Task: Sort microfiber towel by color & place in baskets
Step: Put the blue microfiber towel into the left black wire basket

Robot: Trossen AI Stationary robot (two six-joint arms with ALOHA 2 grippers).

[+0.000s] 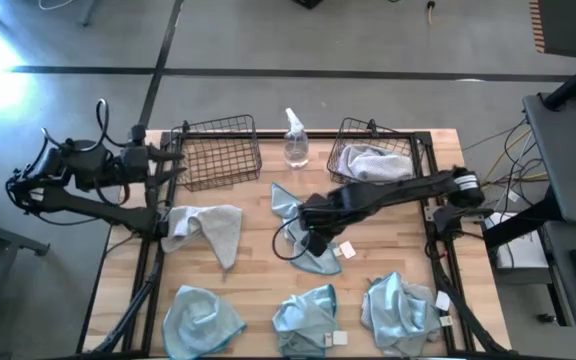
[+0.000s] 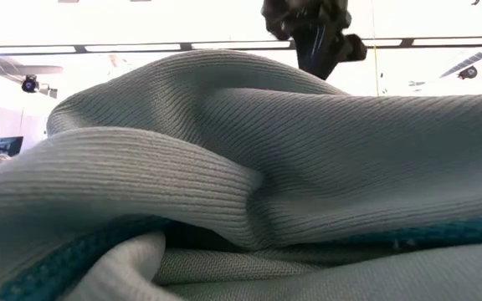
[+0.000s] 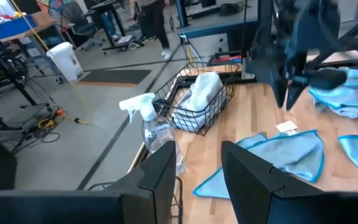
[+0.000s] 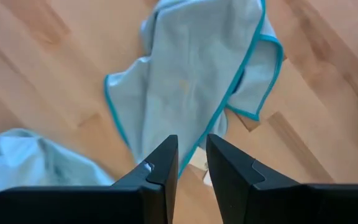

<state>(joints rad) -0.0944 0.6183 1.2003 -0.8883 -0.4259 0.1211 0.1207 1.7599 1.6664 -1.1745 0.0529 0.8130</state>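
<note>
Teal-edged towel (image 4: 191,81) lies flat — right gripper (image 4: 191,163) fingers narrow, empty, just above.

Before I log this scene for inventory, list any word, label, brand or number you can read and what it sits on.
No text can be read in any view.
White tags on the teal towels: too small to tell whether they carry print.
Spray bottle: no label legible.
Wire baskets: no markings seen.
Blue bin in the room behind, left wrist view: blurred, nothing readable.
</note>
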